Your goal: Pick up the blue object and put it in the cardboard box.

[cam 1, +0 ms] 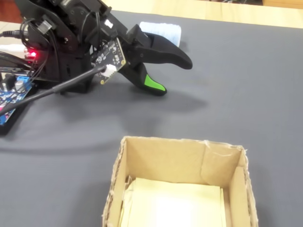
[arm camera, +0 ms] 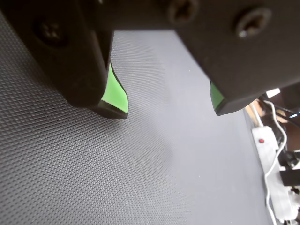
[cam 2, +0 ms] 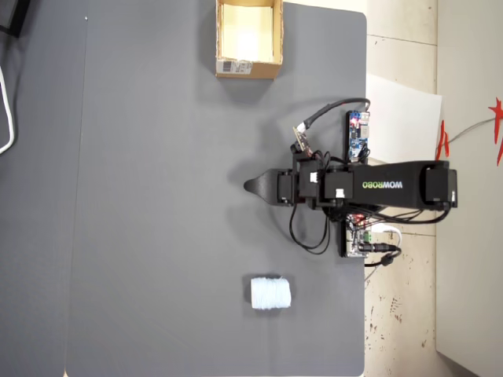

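Pale blue, one blue object lies alone on the grey mat, well apart from the one cardboard box at the mat's opposite end in the overhead view. Between them, the single gripper hangs above bare mat, green-lined jaws spread wide, holding and touching nothing.

Light is even and soft in all three views. In the fixed view the gripper casts a diffuse shadow on the grey mat below it, and the cardboard box interior glares pale, almost washed out. The wrist view is fairly sharp up close (its black housing shows its screw heads), while the mat's weave blurs farther away. The overhead view is sharp, with faint shadows.
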Controlling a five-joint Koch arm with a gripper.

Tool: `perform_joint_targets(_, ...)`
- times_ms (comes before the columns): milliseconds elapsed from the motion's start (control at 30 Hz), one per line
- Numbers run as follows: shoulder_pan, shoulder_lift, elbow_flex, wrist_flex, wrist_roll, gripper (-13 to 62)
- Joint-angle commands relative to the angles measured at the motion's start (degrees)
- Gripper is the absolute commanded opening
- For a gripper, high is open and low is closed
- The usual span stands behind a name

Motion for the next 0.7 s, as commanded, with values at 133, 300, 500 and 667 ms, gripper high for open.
perform_joint_targets(133, -1.49, 4.92, 2.02, 2.72, 2.9, 33.6)
perform_joint_targets(300, -2.02, 4.92, 2.02, 2.72, 4.75, 33.6)
perform_joint_targets(500, -4.66, 4.92, 1.05, 5.98, 6.94, 33.6)
perform_joint_targets(667, -6.68, 4.92, -0.88, 9.93, 11.43, 33.6)
